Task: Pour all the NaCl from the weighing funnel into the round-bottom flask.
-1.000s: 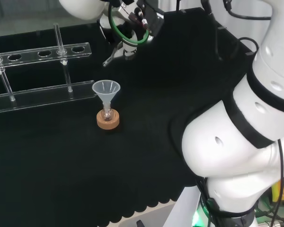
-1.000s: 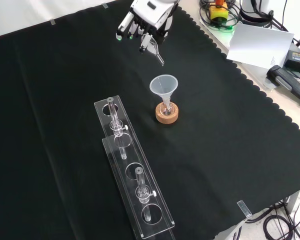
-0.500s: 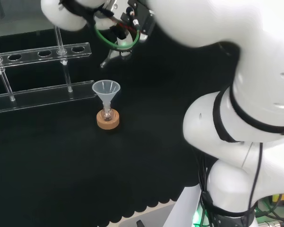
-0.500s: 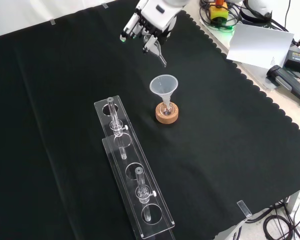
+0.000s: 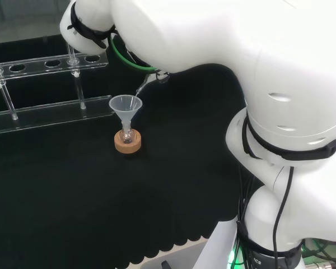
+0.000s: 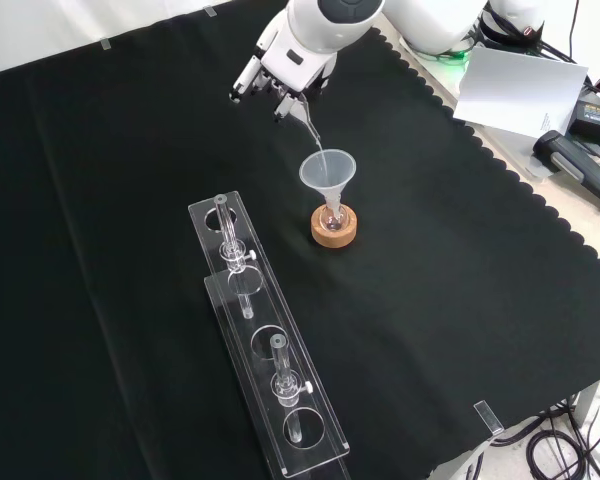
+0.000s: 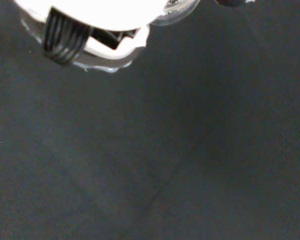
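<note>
Bench cloth (image 6: 130,150): black fabric, matt, scalloped edge. Arm links (image 5: 257,67): white plastic, glossy, smooth, w/ black seams. Hand (image 6: 280,72): white & black hard plastic, semi-gloss. Weighing funnel (image 6: 308,122): clear glass, shiny. Funnel (image 6: 327,172) on flask: translucent, smooth, prob. plastic. Stand (image 6: 334,230): cork, tan, matt, grainy. Rack (image 6: 265,340): clear acrylic, glossy, smooth edges. Green cable (image 5: 129,56): smooth rubbery sheath.

In the front view, open black cloth (image 6: 460,300) is left to the right of and below the cork stand (image 6: 334,229). Passage on its left is blocked by the clear tube rack (image 6: 265,340); above it, the way is occupied by the funnel (image 6: 326,172).
</note>
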Available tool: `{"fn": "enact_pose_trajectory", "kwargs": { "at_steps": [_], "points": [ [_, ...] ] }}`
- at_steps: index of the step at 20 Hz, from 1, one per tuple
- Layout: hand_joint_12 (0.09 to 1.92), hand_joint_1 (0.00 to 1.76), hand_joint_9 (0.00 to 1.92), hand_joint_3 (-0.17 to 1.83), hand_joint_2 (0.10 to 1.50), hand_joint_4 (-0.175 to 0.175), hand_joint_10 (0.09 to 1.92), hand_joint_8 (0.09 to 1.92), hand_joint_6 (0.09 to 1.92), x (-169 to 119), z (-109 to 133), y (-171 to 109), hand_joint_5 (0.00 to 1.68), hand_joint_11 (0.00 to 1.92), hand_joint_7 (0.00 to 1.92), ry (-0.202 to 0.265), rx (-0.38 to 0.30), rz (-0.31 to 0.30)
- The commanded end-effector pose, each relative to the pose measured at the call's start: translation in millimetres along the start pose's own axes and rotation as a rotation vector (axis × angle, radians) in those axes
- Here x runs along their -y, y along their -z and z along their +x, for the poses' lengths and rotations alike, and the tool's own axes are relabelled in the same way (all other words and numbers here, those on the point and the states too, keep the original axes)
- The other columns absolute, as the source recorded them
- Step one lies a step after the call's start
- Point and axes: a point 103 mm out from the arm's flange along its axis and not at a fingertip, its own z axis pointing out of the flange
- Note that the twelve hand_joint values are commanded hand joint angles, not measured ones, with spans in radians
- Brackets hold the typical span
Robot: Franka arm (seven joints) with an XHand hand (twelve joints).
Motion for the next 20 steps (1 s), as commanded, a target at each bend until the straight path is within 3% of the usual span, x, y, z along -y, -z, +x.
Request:
{"fn": "enact_pose_trajectory", "kwargs": {
  "at_steps": [1,20],
  "points": [
    [1.43,1.13,1.32,0.78,0.57,0.175,0.11,0.18,0.60,-4,7,2,1.34,0.00,1.71,0.022,0.008,-0.009],
    [1.44,1.13,1.32,0.78,0.56,0.175,0.11,0.17,0.61,-9,1,15,1.34,0.00,1.72,0.066,0.096,-0.012]
  ]
}}
